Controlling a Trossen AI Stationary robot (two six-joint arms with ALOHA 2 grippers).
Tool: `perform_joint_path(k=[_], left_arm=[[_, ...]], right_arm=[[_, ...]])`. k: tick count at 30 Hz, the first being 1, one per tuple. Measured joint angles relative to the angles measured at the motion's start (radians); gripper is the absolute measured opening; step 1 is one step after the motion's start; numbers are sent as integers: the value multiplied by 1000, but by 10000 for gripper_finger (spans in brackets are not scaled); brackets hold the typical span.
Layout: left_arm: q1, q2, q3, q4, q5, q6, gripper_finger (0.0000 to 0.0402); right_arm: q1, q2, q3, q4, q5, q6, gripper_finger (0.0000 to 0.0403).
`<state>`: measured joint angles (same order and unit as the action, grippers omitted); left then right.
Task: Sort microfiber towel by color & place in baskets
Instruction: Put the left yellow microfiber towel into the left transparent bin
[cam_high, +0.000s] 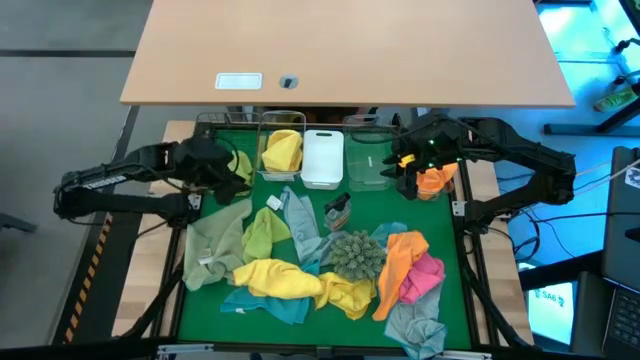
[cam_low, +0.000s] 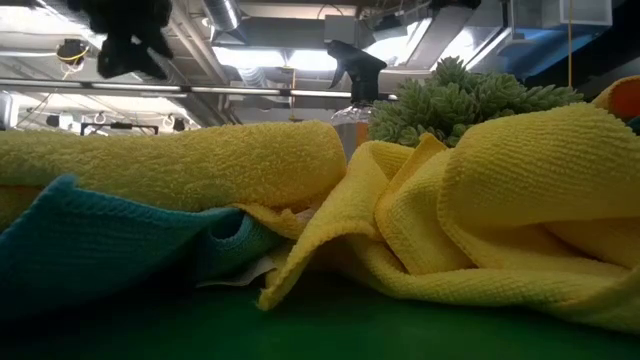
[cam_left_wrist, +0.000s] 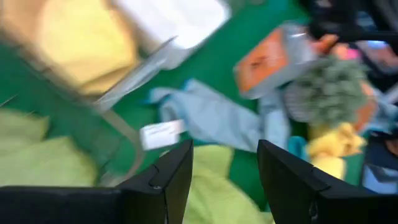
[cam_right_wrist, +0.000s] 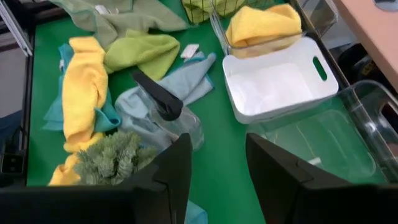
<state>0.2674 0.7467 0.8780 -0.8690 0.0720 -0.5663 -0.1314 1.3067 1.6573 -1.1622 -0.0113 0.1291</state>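
At the upper centre of the high view, the baskets stand in a row along the far edge of the green mat (cam_high: 200, 330): a clear basket holding a yellow towel (cam_high: 282, 150), the white basket (cam_high: 323, 158) empty beside it, then an empty clear basket (cam_high: 369, 160) to its right. An orange towel (cam_high: 436, 180) lies at the upper right, under my right arm; whether it sits inside a bin there I cannot tell.

The left gripper (cam_high: 232, 166) hangs at the upper left, over a yellow-green towel near the leftmost bin. Its wrist view shows the fingers (cam_left_wrist: 171, 177) spread, nothing between them. The right gripper (cam_right_wrist: 214, 165) hovers above the clear basket, fingers apart, also empty.

Unsorted pile, lower half of the frame: pale green towel (cam_high: 212, 240), lime towel (cam_high: 266, 232), light blue towel (cam_high: 300, 222), long yellow towel (cam_high: 285, 280), teal towel (cam_high: 270, 305), a second orange towel (cam_high: 398, 262), pink towel (cam_high: 425, 275), grey towel (cam_high: 415, 325). A spiky ball (cam_high: 353, 255) and a spray bottle (cam_high: 337, 208) sit among them; leave both.

My judgement: next pick for the left arm is the lime or pale green cloth. Pinch at a raised fold, not a flat edge. Lift high before travelling, so the hanging corner clears the basket rim. Avoid the overlapped blue cloth; dragging two colours is the risk.
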Motion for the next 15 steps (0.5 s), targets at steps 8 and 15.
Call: perform_joint_path(k=[8, 15], left_arm=[[-225, 66, -5, 70, -61, -33, 172], [-406, 204, -56, 224, -62, -26, 172]], right_arm=[[22, -2, -63, -45, 0, 33, 152], [136, -3, -200, -26, 0, 68, 152]])
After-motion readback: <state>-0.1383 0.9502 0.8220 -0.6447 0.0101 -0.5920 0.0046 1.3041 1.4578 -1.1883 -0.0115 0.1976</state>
